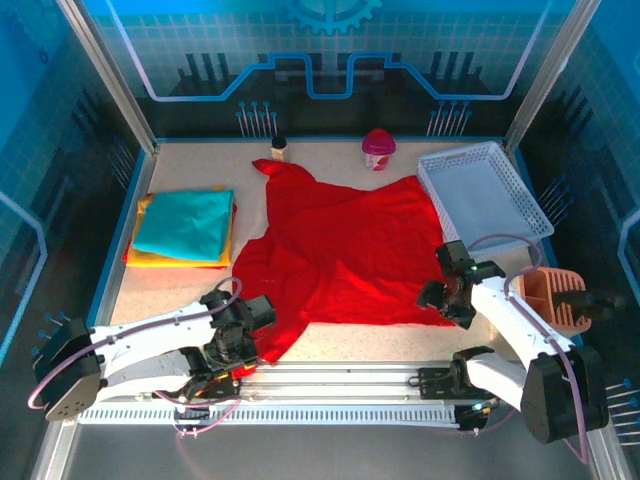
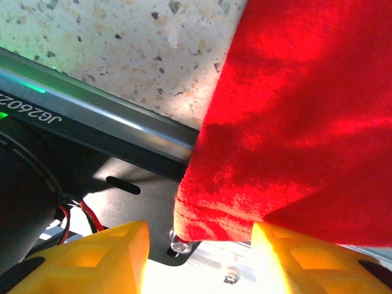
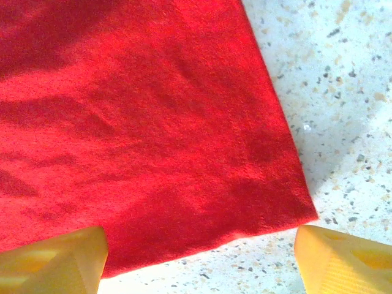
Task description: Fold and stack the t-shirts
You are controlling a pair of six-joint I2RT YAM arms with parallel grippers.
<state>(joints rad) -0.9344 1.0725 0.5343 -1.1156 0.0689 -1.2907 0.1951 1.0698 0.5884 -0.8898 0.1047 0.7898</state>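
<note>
left gripper (image 1: 238, 335): lower left of the top view, at the red shirt's lower left lobe. In the left wrist view (image 2: 202, 245) its yellow fingers (image 2: 104, 257) stand apart, with the hem corner hanging between them. The cloth touches the right-hand finger and leaves a gap to the other.
right gripper (image 1: 447, 296): at the shirt's lower right corner. In the right wrist view (image 3: 199, 257) its fingers are spread wide above that corner and grip nothing.
red t-shirt (image 1: 345, 250): spread open and wrinkled across the middle of the table (image 1: 180, 290). Its corner (image 3: 135, 122) lies flat on the speckled top, while the lower left lobe (image 2: 306, 122) reaches over the metal rail (image 2: 122, 128).
folded stack: left of the red shirt, with a teal t-shirt (image 1: 185, 225) on a yellow one (image 1: 145, 215). The reddish layer beneath is hard to make out.
around: a white lattice basket (image 1: 485, 195) at upper right, just beside the shirt. A pink cup (image 1: 378, 148) and a small dark bottle (image 1: 279, 148) stand along the top edge. A terracotta holder (image 1: 555, 295) sits at far right.
hidden: both arms cover parts of the shirt's lower edge.
</note>
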